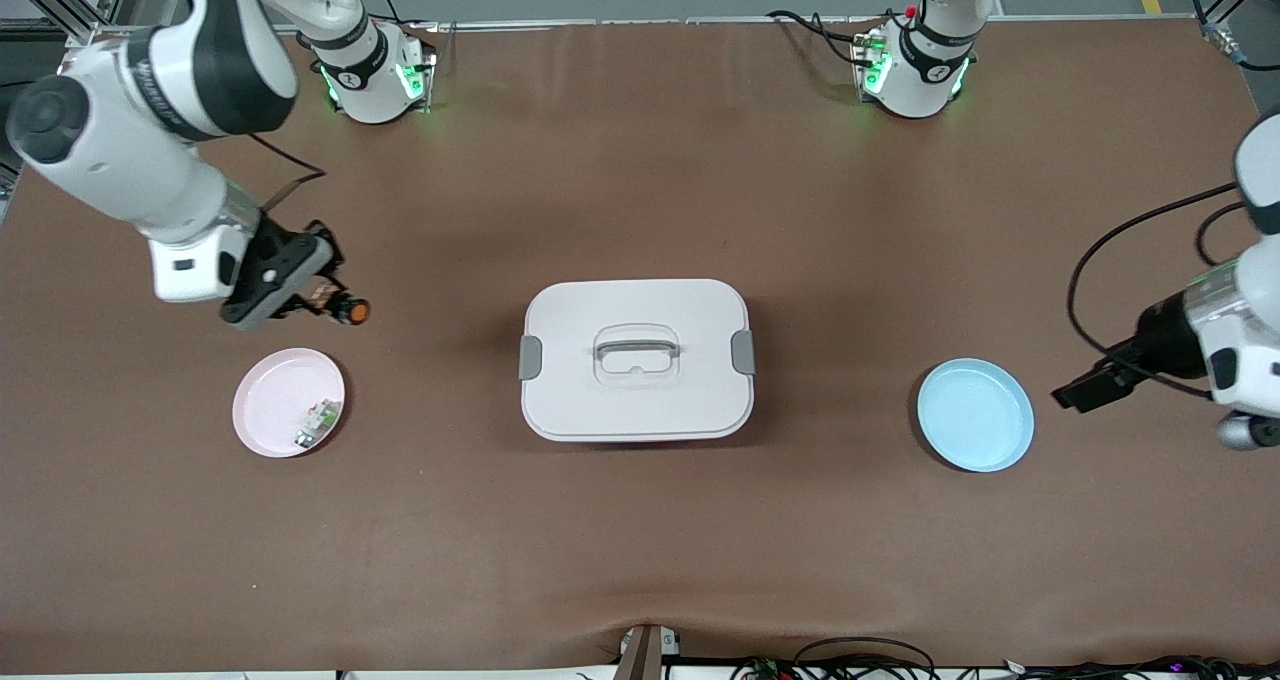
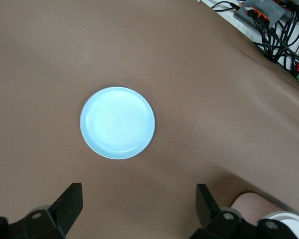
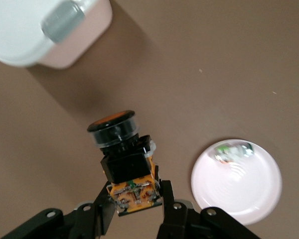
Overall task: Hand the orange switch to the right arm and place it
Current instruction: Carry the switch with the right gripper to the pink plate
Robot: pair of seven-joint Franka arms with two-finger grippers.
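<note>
Already clamped in the right gripper [image 1: 325, 300]: the orange switch [image 3: 123, 159], pinched at its orange-and-black base, round cap pointing away from the fingers [image 3: 165, 195]. Up in the air, over bare brown table [image 1: 640, 560] just off the rim of the pink plate [image 1: 262, 430]. Hand-over apparently done, so placing the likely step now.

To do it well: carry the switch across onto the pink plate, a short way from the fingertips, and aim for the bare part of the dish. Worth avoiding the small green-white-grey part [image 3: 232, 150] lying near the plate's edge, so as not to knock it or set the switch on top of it. Lower until the switch body rests on the plate before letting go, since the round cap could make it roll if dropped. Lift straight up afterward.

Farther out from the fingertips, toward the table's middle: a white lidded box [image 1: 637, 358], no obstacle to this move.

Over the other end of the table, near the blue plate [image 1: 975, 414]: the left gripper [image 2: 139, 201], spread wide, holding nothing, drawing back.
</note>
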